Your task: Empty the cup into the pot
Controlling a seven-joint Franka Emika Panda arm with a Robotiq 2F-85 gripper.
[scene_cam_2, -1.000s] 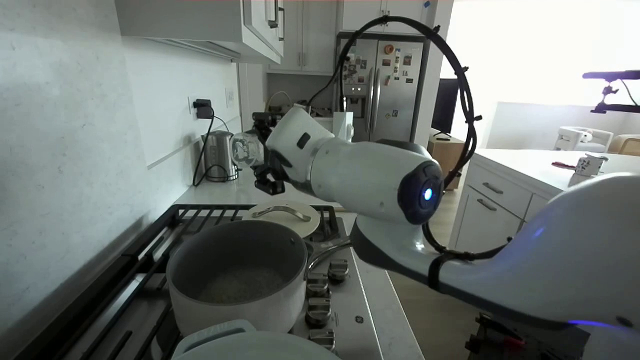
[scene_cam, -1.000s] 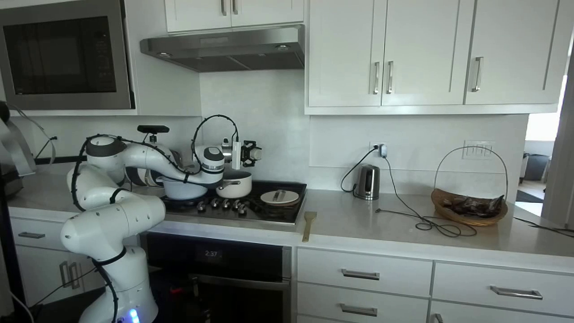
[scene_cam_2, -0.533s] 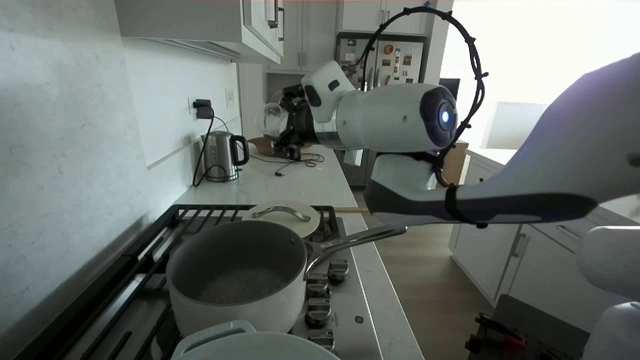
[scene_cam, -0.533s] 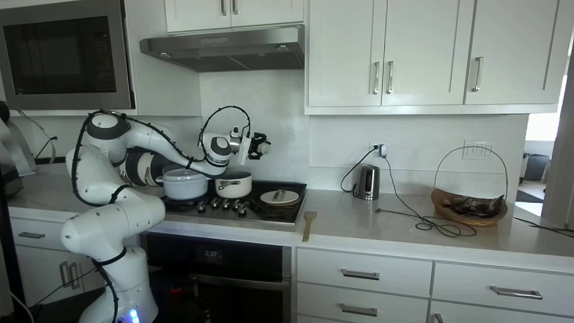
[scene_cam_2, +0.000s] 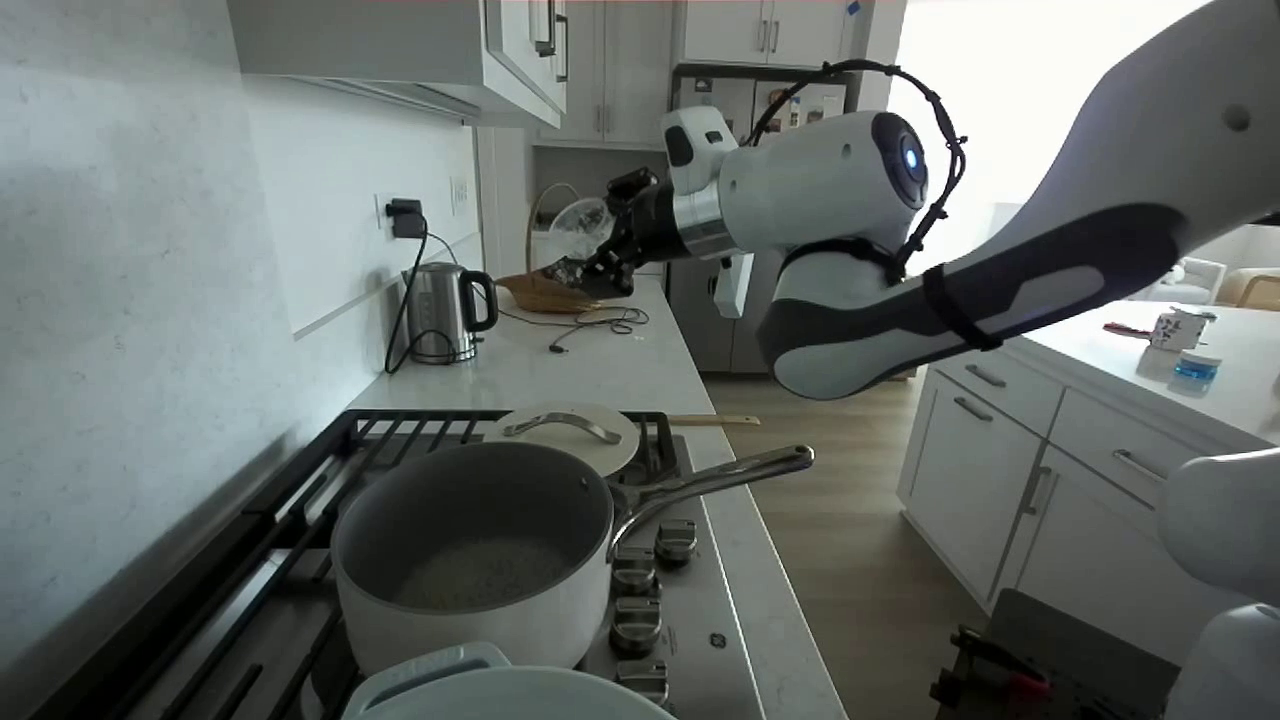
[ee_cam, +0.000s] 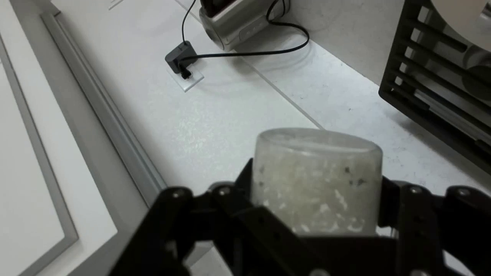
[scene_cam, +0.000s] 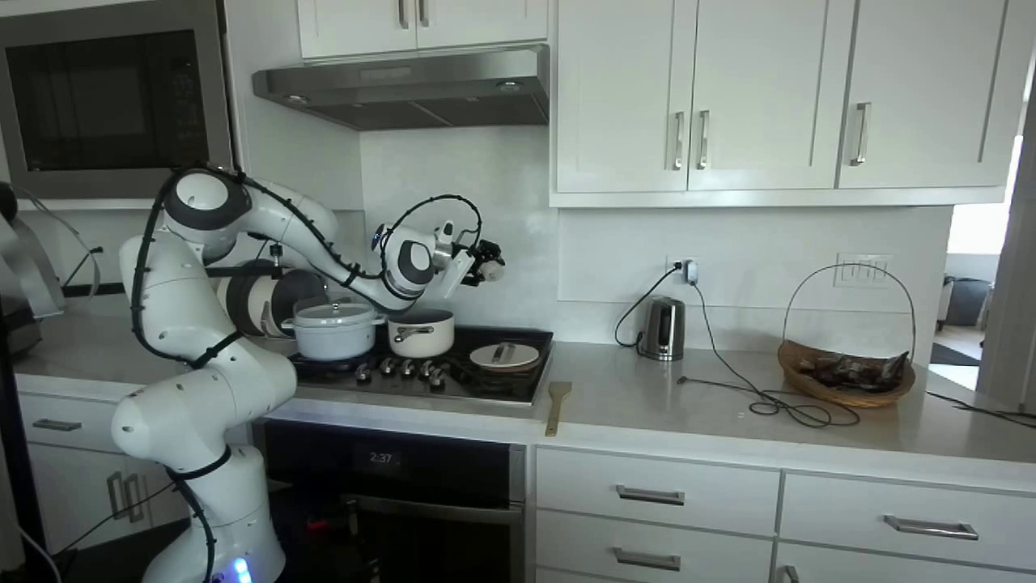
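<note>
The gripper point(ee_cam: 317, 199) is clasping the clear cup point(ee_cam: 318, 161) between its fingers point(ee_cam: 388, 203), that cup is poking out past them, and in an exterior view it's hanging high to the right of the white pot point(scene_cam: 437, 337) on the stove point(scene_cam: 486, 390)!

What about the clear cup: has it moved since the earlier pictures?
Yes. In an exterior view, the cup earlier overlapped the kettle; now it has shifted up and rightward, clear of it in the picture.

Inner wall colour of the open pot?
Grey; the inside of the pot shows best in an exterior view.
</note>
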